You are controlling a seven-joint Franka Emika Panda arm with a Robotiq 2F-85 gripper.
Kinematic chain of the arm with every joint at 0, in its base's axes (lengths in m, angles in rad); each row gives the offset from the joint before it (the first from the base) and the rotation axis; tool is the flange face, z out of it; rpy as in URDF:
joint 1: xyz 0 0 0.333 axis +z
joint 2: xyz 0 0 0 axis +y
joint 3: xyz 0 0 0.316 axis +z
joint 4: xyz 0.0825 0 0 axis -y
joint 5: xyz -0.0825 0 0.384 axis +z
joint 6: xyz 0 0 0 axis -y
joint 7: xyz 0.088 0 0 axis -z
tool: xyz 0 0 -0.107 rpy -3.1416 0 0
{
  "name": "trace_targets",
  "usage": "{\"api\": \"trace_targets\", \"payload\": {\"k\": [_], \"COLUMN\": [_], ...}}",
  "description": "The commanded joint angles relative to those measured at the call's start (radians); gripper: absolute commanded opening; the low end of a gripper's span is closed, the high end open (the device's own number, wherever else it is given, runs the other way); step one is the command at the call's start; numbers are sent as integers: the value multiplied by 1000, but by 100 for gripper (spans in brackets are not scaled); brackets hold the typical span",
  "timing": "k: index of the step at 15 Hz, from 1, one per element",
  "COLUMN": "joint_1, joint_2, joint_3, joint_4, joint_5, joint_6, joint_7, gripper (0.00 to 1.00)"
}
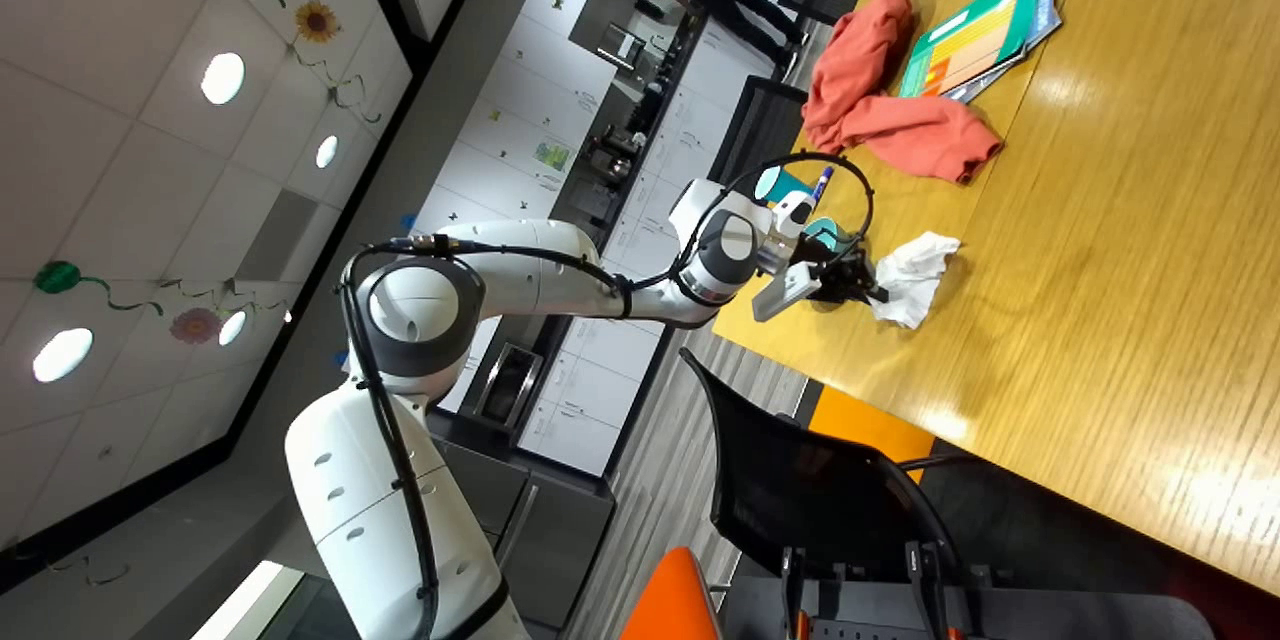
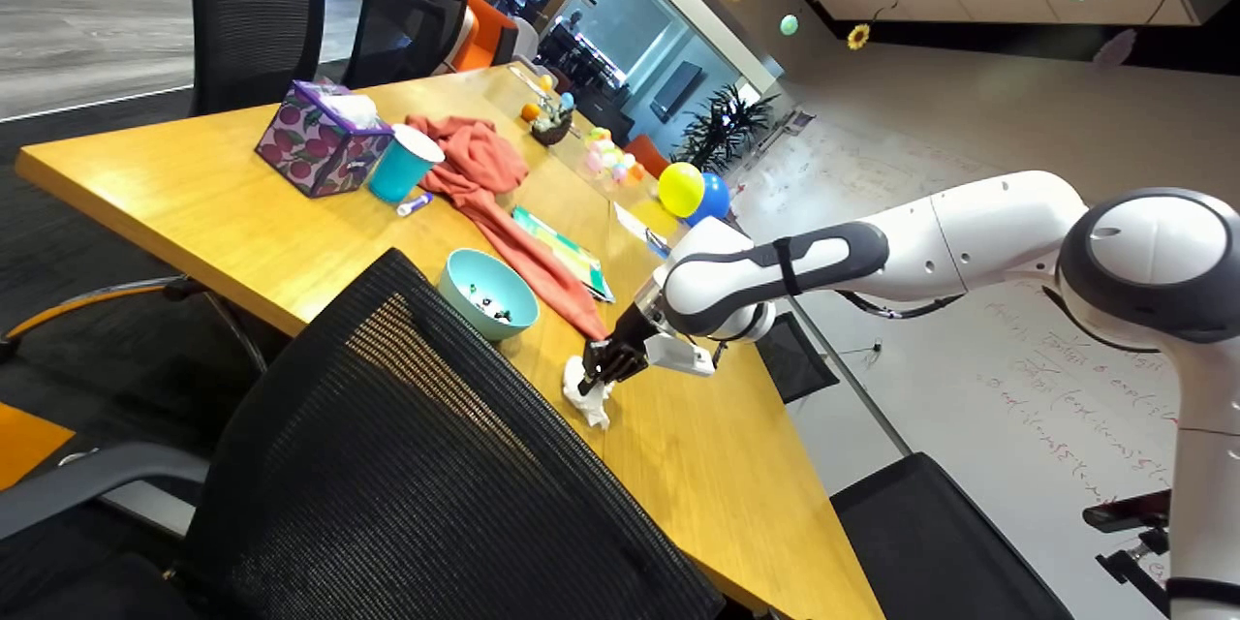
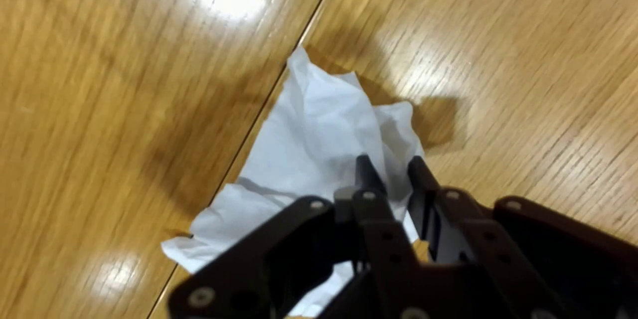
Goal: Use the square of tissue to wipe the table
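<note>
The square of tissue (image 3: 319, 134) is white and crumpled and lies on the tan wooden table (image 3: 523, 60). It also shows in both exterior views (image 1: 915, 278) (image 2: 584, 392). In the wrist view its upper corner lies by a dark seam in the table. My gripper (image 3: 390, 162) points down at the tissue's right part. Its fingertips are a small gap apart, with a fold of tissue showing between them and bare table showing lower in the gap. The fingers cover part of the tissue. In both exterior views the gripper (image 1: 868, 288) (image 2: 593, 380) is right at the tissue.
A teal bowl (image 2: 489, 295) with small items, a teal cup (image 2: 405, 165), a marker (image 2: 415, 204) and a tissue box (image 2: 325, 140) stand near. A red-orange cloth (image 1: 880, 85) and booklets (image 1: 980, 30) lie further off. Black chairs (image 1: 810, 470) stand along the table's edge.
</note>
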Motion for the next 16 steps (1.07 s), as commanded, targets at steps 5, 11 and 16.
{"api": "trace_targets", "payload": {"k": [5,11,16], "joint_1": [67,70,-8], "joint_2": [-70,-170,-88], "joint_3": [-77,-181,-164], "joint_4": [-55,-155,-173], "joint_5": [-33,-31,34], "joint_6": [-9,-21,77], "joint_7": [76,209,209], "gripper": [0,0,0]}}
